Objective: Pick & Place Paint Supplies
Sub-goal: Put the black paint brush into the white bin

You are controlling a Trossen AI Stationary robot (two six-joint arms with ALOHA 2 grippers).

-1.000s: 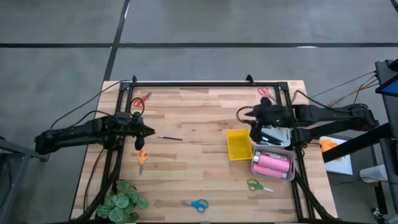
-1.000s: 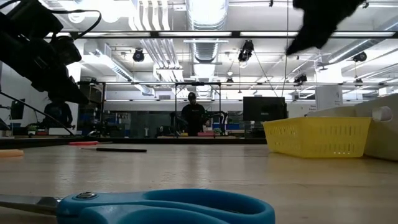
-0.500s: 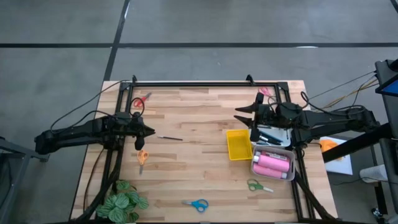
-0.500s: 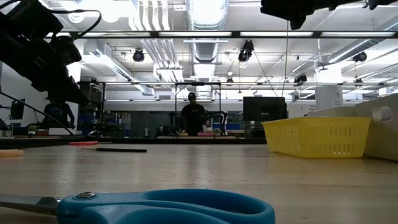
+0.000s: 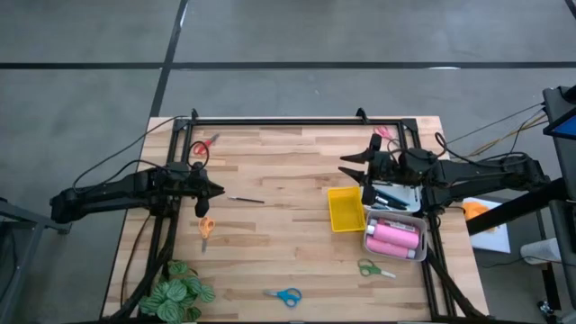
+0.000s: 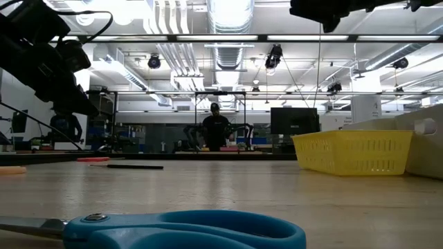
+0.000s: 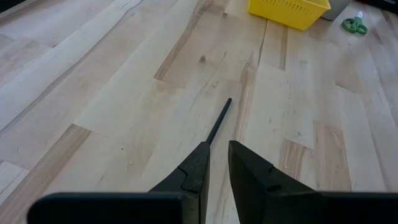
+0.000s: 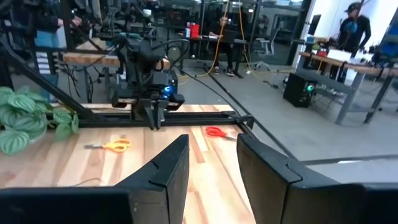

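My left gripper [image 5: 219, 191] hovers over the table's left half, its fingers a narrow gap apart. A thin dark brush [image 5: 245, 200] lies flat just ahead of it; in the left wrist view the brush [image 7: 219, 121] points away from the fingertips [image 7: 218, 146] and nothing touches it. My right gripper [image 5: 348, 168] is open and empty, raised beside the white tray [image 5: 423, 255], which holds dark brushes; the pink bottles [image 5: 393, 238] are in a grey bin next to it. Orange scissors [image 5: 206, 227], red scissors [image 5: 202, 147], blue scissors [image 5: 284, 295], green scissors [image 5: 374, 268] and pink scissors [image 5: 384, 133] lie flat on the wood.
An empty yellow tray [image 5: 346, 208] stands left of the white tray. A leafy green plant [image 5: 178, 292] sits at the near left corner. A black frame [image 5: 279, 121] runs along the far edge. The bare wood in the middle [image 5: 288, 225] is free room. People stand in the room beyond.
My right gripper has risen from over the white tray and moved a little toward the table's left, then held still for the last half second. The left arm and all the supplies on the table have stayed where they were.
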